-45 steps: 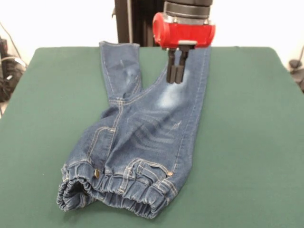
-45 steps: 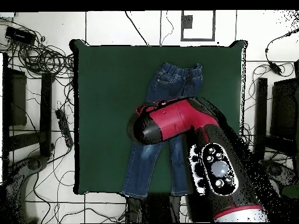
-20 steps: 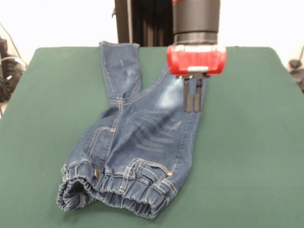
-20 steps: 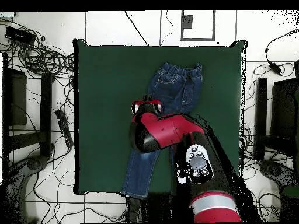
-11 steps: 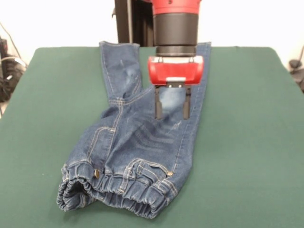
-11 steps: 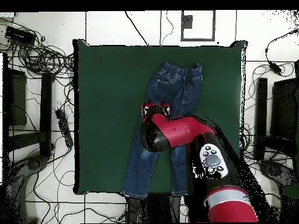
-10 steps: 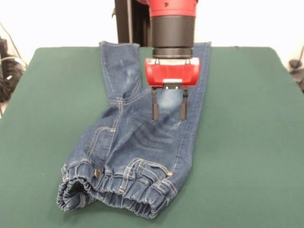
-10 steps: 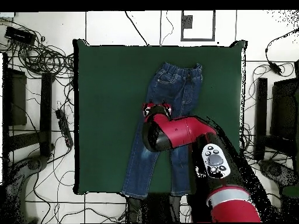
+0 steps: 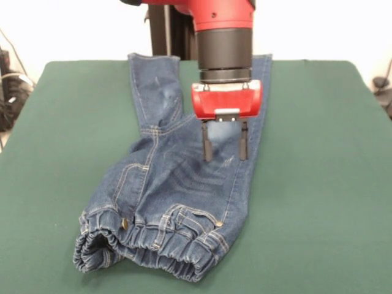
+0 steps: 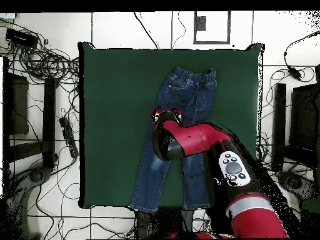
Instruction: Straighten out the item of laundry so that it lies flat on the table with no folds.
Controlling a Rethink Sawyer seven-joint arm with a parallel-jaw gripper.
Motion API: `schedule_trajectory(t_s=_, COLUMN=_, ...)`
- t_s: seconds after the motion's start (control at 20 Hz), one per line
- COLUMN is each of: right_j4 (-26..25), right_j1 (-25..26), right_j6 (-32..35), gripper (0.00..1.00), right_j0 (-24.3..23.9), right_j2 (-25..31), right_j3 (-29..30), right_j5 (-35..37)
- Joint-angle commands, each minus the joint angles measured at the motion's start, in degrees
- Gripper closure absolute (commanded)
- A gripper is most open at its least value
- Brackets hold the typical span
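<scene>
The item of laundry (image 9: 177, 184), a small pair of blue jeans, lies on the green table (image 9: 318, 184) with its gathered waistband nearest the camera and bunched at the left. Both legs run toward the far edge. From above the jeans (image 10: 187, 94) show their waistband at the top, and the legs reach the table's (image 10: 112, 125) bottom edge. My gripper (image 9: 225, 158) hangs open just above the faded thigh patch of the right leg, its two dark fingers spread and holding nothing. In the overhead view the gripper (image 10: 165, 115) sits over the upper thigh of that leg.
Cables (image 10: 44, 62) and dark equipment lie on the floor to the left of the table in the overhead view. More dark gear (image 10: 300, 119) stands to its right. The red arm (image 10: 206, 140) crosses the jeans' right leg.
The gripper went from shut to open, shifted a little sideways over the right thigh, then dropped slightly lower toward the faded patch. The jeans have not moved.
</scene>
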Motion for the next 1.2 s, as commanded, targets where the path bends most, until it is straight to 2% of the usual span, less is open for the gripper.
schedule_trajectory(t_s=0.05, right_j4=-3.30, right_j1=-2.54, right_j6=-0.55, gripper=0.00, right_j0=-0.41, right_j2=11.16, right_j3=4.85, right_j5=-0.01)
schedule_trajectory(t_s=0.2, right_j4=-3.32, right_j1=-2.69, right_j6=-0.63, gripper=0.00, right_j0=-0.31, right_j2=11.49, right_j3=5.51, right_j5=0.45)
schedule_trajectory(t_s=0.35, right_j4=-0.40, right_j1=-0.77, right_j6=-1.80, gripper=0.00, right_j0=0.40, right_j2=10.60, right_j3=4.93, right_j5=8.05)
schedule_trajectory(t_s=0.75, right_j4=2.31, right_j1=3.05, right_j6=-4.91, gripper=0.00, right_j0=0.81, right_j2=10.58, right_j3=3.63, right_j5=19.32)
schedule_trajectory(t_s=1.05, right_j4=3.19, right_j1=6.78, right_j6=-4.25, gripper=0.00, right_j0=1.10, right_j2=9.97, right_j3=1.09, right_j5=23.95)
schedule_trajectory(t_s=1.2, right_j4=2.03, right_j1=8.05, right_j6=-4.06, gripper=0.00, right_j0=0.86, right_j2=10.51, right_j3=0.37, right_j5=22.14)
